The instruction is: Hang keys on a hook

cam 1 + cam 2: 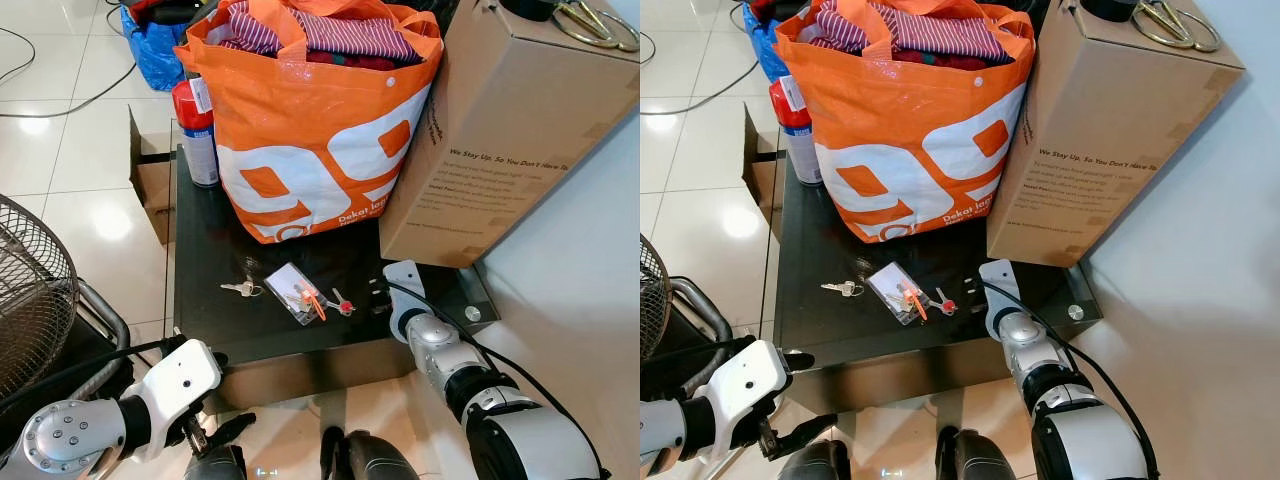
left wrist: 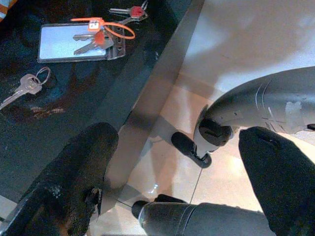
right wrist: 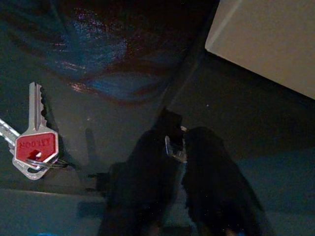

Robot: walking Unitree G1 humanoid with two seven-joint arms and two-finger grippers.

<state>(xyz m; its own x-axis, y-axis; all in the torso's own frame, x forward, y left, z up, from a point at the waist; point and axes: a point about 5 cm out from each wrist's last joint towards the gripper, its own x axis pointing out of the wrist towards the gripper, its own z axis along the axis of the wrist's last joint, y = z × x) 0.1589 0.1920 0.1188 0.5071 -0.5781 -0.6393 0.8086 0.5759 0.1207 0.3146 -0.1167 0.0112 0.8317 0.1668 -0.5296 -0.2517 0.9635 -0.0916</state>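
Keys lie on a low black glass table [image 1: 210,250]: a silver key on a ring [image 1: 241,289], a clear tag holder with keys and an orange tie [image 1: 295,292], and a red-headed key [image 1: 343,303] [image 3: 35,145]. My right gripper [image 1: 378,295] hovers just over the table just right of the red key. Its fingers [image 3: 147,167] are shut on a small silver key piece [image 3: 174,147]. In front of the table's front edge, over the floor, my left gripper [image 2: 177,132] hangs open with nothing in it.
An orange bag of clothes [image 1: 310,120] and a big cardboard box [image 1: 500,130] with scissors [image 1: 595,25] on top take up the table's back. A spray can [image 1: 197,125] stands at back left. A fan grille [image 1: 30,290] is on my left.
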